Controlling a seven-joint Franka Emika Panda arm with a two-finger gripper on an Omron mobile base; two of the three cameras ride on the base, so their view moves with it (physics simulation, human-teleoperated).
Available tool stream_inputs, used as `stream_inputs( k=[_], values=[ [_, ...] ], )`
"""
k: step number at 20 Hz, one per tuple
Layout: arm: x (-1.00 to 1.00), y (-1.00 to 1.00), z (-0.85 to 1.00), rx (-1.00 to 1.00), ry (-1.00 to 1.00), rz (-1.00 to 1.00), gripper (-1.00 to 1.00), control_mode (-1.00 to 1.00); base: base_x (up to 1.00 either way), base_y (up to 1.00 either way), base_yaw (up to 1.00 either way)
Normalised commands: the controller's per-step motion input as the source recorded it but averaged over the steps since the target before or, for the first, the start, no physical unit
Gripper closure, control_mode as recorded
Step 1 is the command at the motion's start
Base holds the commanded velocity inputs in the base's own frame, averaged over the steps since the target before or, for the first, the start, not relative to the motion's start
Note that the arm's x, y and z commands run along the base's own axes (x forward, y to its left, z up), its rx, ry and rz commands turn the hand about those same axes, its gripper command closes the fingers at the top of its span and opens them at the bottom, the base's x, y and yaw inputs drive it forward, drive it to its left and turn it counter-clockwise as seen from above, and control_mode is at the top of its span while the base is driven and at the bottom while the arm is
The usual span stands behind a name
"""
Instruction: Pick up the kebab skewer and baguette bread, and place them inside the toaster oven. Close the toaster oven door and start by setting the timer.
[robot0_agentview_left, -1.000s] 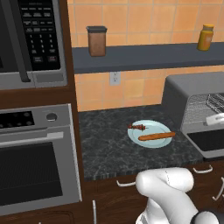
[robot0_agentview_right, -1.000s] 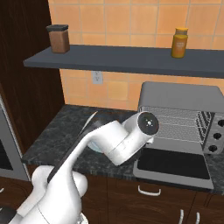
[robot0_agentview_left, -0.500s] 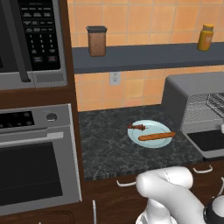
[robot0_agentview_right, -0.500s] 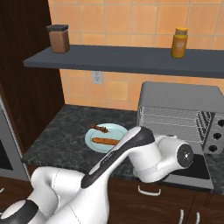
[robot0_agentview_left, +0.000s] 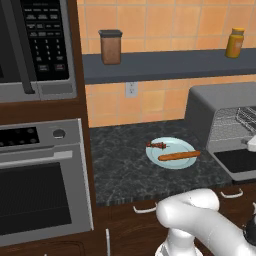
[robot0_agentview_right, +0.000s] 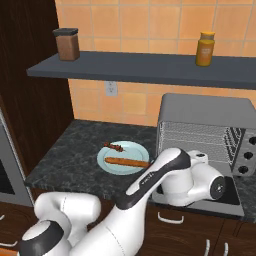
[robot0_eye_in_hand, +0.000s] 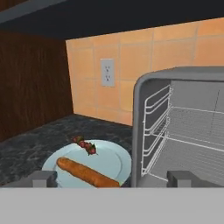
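Gripper (robot0_eye_in_hand: 111, 178): fingers spread wide apart, nothing between them. One finger (robot0_eye_in_hand: 43, 178) sits at the lower left of the hand view, the other at the lower right.

Counts:
- 1 skewer (robot0_eye_in_hand: 85, 145), ahead of the gripper and to its left, on the far side of the plate (robot0_eye_in_hand: 114, 162). Dark red chunks on a thin stick.
- 1 baguette (robot0_eye_in_hand: 87, 172), just in front of the left finger, lying across the near part of the same plate, beside the skewer, slightly apart from it. From the left base view both lie roughly parallel on the plate (robot0_agentview_left: 172, 149), skewer (robot0_agentview_left: 157, 145) behind baguette (robot0_agentview_left: 179, 156).
- 1 plate, pale blue, on the dark speckled worktop (robot0_agentview_left: 130, 165), just beside the oven's left wall.
- 1 toaster oven (robot0_eye_in_hand: 183, 122), ahead of the gripper and to its right. Cavity open, wire rack (robot0_eye_in_hand: 192, 142) inside, side rails visible on the left wall.
- 1 door (robot0_agentview_left: 239, 161), folded down flat in front of the oven; glass faces up.
- 3 knobs (robot0_agentview_right: 246, 162) that I can make out on the oven's right panel in the right base view.
- 2 jars on the shelf (robot0_agentview_right: 140, 67) above: a brown one (robot0_agentview_right: 67, 44) at the left, a yellow one (robot0_agentview_right: 205, 48) at the right.
- 1 wall outlet (robot0_eye_in_hand: 107, 72) on the tiled wall behind the plate.
- 1 microwave (robot0_agentview_left: 35, 47) and 1 wall oven (robot0_agentview_left: 42, 180) stacked far left of the worktop.

The arm's wrist hangs low in front of the open oven in the right base view.
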Motion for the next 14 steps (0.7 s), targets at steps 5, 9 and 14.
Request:
stream_inputs(
  k=[5,9,14],
  values=[
    [0.38,-0.26,-0.34,0.00,-0.02,0.00,-1.00,-1.00,0.00,0.00,0.00],
    [0.52,-0.42,-0.24,0.00,0.00,0.00,-1.00,-1.00,0.00,0.00,0.00],
    [0.54,-0.45,-0.09,0.01,0.00,0.00,-1.00,-1.00,0.00,0.00,0.00]
  ],
)
